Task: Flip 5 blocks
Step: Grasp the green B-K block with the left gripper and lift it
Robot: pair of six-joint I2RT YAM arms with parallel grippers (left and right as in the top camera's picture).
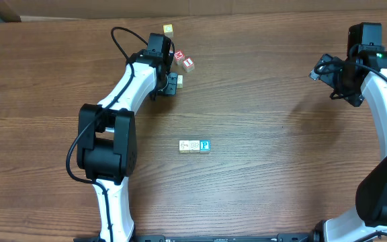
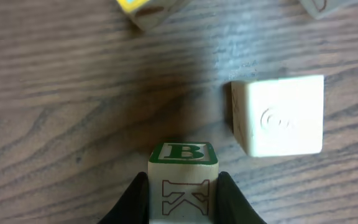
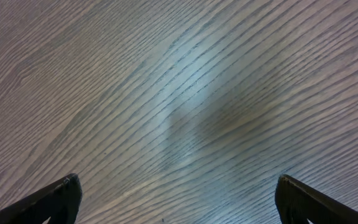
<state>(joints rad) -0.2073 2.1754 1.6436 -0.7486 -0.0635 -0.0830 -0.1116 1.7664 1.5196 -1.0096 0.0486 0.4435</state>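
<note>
Left gripper clamped on B/K block, well apart from the P block, farther back and left. Plain cream block is back there too. The P block and its two cream neighbours sit in a touching row and look done, so probably two left. Right gripper spread wide, empty.

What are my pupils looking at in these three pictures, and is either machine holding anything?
Two white robot arms work at a wooden table. One picture looks down from above; the other two come from cameras on each wrist. Three small blocks sit in a row mid-table, with more scattered near the left arm. The left gripper pinches a block lettered B and K, beside a cream block. The right gripper is open over the table, holding nothing.
</note>
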